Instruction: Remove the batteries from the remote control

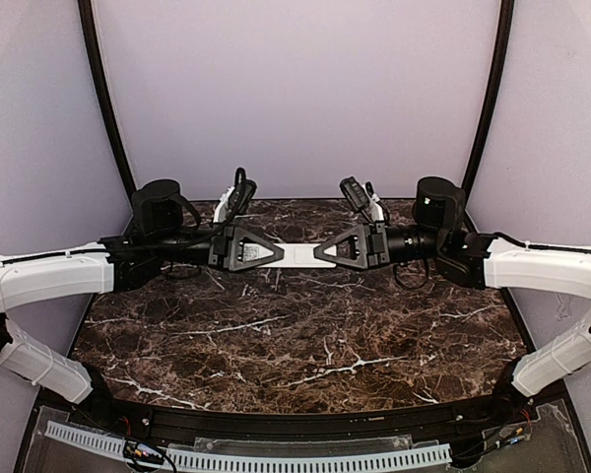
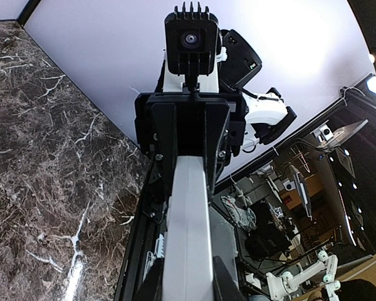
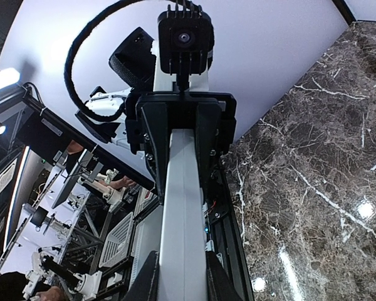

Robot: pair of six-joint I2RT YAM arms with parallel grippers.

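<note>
The white remote control (image 1: 297, 254) hangs level above the back of the marble table (image 1: 305, 345), held at both ends. My left gripper (image 1: 274, 253) is shut on its left end and my right gripper (image 1: 322, 252) on its right end. In the left wrist view the remote (image 2: 189, 213) runs from my left gripper (image 2: 189, 279) up to the right gripper (image 2: 189, 128). In the right wrist view the remote (image 3: 183, 207) runs from my right gripper (image 3: 182, 276) up to the left gripper (image 3: 182, 122). A plain white side with a seam shows, and so does the back, with a printed label and the outline of the battery cover. The batteries are hidden.
Pale walls with two curved black poles (image 1: 103, 89) close in the back and sides. A black rail and a white toothed strip (image 1: 276, 458) run along the near edge. The marble top spreads below the held remote.
</note>
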